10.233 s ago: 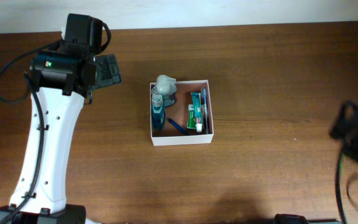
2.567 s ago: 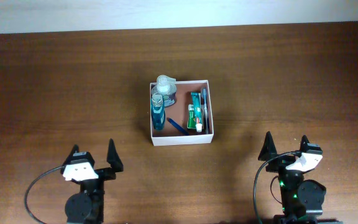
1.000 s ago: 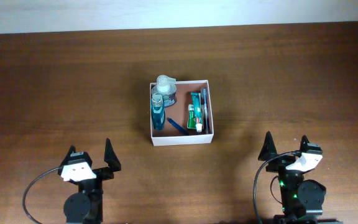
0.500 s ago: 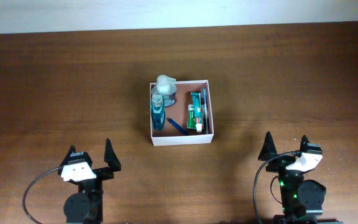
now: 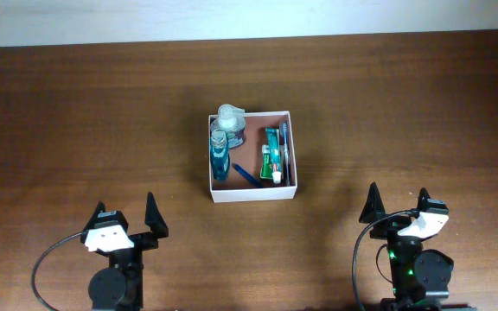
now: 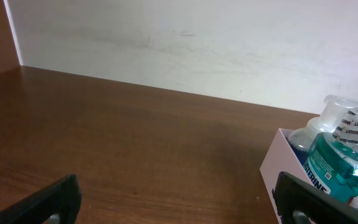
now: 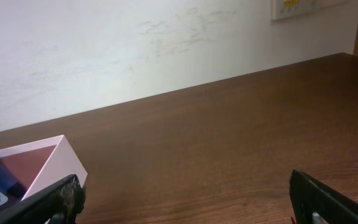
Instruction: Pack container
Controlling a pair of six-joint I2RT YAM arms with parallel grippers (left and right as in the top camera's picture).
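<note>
Dark brown wood covers the whole table (image 5: pixel 405 104), and a pale wall (image 6: pixel 185 43) runs along its far edge. One container (image 5: pixel 253 194) sits a little beyond the middle of the table, a square, shallow white box with a reddish-brown inside, open at the top.

Inside it I count two bottles. One blue-green mouthwash bottle (image 5: pixel 220 159) lies along the left wall. One clear, paler bottle (image 5: pixel 230 119) sits in the far left corner, just beside the first one's cap. To their right lies one green and white toothpaste tube (image 5: pixel 271 156), pointing front to back. One thin blue stick (image 5: pixel 246 174) lies slantwise on the floor of the box between the mouthwash bottle and the tube. A dark strip shows along the right wall (possibly another slim item, though the overhead view is too small to tell).

Two grippers are in view, both at the near edge of the table and well apart from the box. The left gripper (image 5: pixel 126 206) is at the near left with its two fingers spread wide and nothing between them. The right gripper (image 5: pixel 398 197) is at the near right, likewise spread wide and holding nothing. Each wrist view shows two dark fingertips (image 6: pixel 51 202) at the bottom corners, one over bare wood and the other overlapping the box.
</note>
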